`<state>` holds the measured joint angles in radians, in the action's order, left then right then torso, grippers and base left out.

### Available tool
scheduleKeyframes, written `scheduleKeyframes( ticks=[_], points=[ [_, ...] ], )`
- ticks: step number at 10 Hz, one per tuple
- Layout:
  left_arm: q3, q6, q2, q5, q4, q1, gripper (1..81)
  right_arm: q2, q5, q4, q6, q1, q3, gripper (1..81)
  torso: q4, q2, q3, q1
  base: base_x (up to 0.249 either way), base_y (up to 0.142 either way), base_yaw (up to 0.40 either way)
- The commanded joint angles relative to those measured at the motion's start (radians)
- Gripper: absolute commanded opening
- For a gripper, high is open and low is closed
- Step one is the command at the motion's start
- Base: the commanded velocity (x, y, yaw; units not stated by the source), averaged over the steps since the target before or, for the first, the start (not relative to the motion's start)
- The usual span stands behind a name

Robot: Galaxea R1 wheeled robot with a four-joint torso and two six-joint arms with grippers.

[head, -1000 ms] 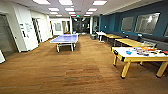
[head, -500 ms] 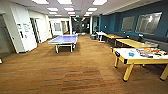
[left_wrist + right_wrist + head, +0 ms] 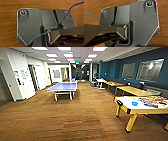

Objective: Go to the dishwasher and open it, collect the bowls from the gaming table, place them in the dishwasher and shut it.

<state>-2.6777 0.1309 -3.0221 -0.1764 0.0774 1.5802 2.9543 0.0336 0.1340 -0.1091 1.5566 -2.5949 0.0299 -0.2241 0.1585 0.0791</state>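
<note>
open hall, brown carpet floor (image 3: pixel 75 122); blue ping-pong worktop (image 3: pixel 63 86) centre left; yellow-legged game worktop (image 3: pixel 140 105) at right edge, small items on top; dishwasher unseen, bowls not made out; claw state: cannot tell, either arm; task judged early, every step left

Left wrist plate (image 3: pixel 30 25) and right wrist plate (image 3: pixel 142 22) face down, hanging above wood-grain floor; thin blue cable (image 3: pixel 58 23) crosses left plate.
</note>
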Motion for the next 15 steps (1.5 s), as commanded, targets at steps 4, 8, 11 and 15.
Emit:
scheduleKeyframes(
  ticks=[4, 8, 11, 15],
  points=[
    [0.002, 0.007, 0.002, 0.051, -0.001, -0.041, 81.1, 0.001, -0.049, 0.004, 0.002, -0.048, 0.001, 81.1, 0.0, 0.0, 0.0, 0.0, 0.264, 0.0, 0.0],
    [0.002, 0.007, -0.002, 0.051, -0.002, -0.041, 81.1, 0.001, -0.049, 0.004, 0.002, -0.048, 0.0, 81.1, 0.0, 0.0, 0.0, 0.0, 0.264, 0.0, 0.0],
    [0.002, 0.007, -0.002, 0.051, -0.001, -0.041, 81.1, 0.001, -0.049, 0.004, 0.002, -0.048, 0.0, 81.1, 0.0, 0.0, 0.0, 0.0, 0.261, 0.0, 0.0],
    [0.002, 0.007, 0.0, 0.052, -0.001, -0.041, 81.1, 0.005, -0.049, 0.004, 0.002, -0.052, 0.0, 81.1, 0.0, 0.0, 0.0, 0.001, 0.212, 0.0, 0.0]
  ],
)
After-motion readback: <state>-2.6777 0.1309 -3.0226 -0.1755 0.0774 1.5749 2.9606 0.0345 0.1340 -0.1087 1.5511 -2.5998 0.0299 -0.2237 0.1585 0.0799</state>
